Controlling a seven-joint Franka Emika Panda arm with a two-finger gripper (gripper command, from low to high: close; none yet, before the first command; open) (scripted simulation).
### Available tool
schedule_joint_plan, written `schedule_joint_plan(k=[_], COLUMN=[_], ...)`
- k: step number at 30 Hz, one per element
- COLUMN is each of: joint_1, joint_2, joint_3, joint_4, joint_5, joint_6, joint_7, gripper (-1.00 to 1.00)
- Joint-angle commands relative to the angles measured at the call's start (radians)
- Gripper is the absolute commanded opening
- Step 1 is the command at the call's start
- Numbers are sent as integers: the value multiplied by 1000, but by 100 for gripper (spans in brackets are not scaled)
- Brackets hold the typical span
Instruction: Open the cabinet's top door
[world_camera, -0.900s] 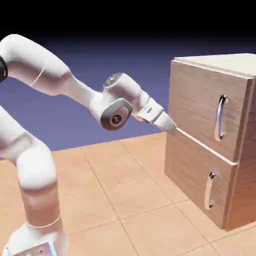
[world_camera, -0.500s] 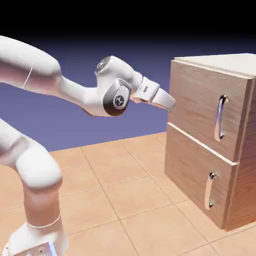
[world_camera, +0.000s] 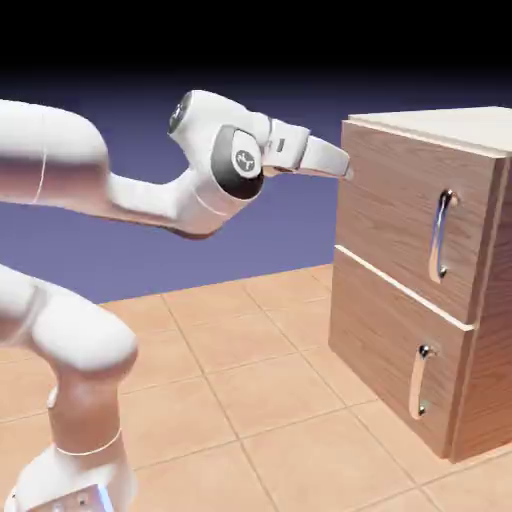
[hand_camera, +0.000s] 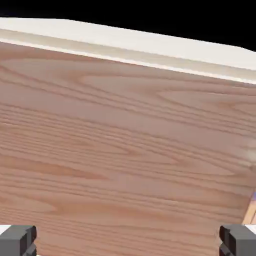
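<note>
Two fingers of your hand (world_camera: 348, 173) have risen beside the top door (world_camera: 415, 215), in the exterior view; its handle (world_camera: 439, 236) remains untouched, farther right. Hand view: fingertips (hand_camera: 17, 241) wide apart, facing wood; you likely need to shift handleward.

The arm (world_camera: 150, 200) is raised and bent at the wrist (world_camera: 225, 155), its hand (world_camera: 318, 156) directed toward the exterior view's right, dipping slightly. Gripper (hand_camera: 128, 241) observed open, fingertips (hand_camera: 17, 241) well apart.

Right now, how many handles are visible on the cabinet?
2. One curved silver handle on the top door, one shorter handle on the lower panel. Any on the cabinet's unseen sides would be hidden.
</note>
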Motion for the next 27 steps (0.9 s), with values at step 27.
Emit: schedule_joint_plan(k=[27], joint_1=[483], joint_2=[-318], joint_3=[-554], joint_4=[185], joint_5=[-1174], joint_6=[-114], joint_7=[679], gripper=[100])
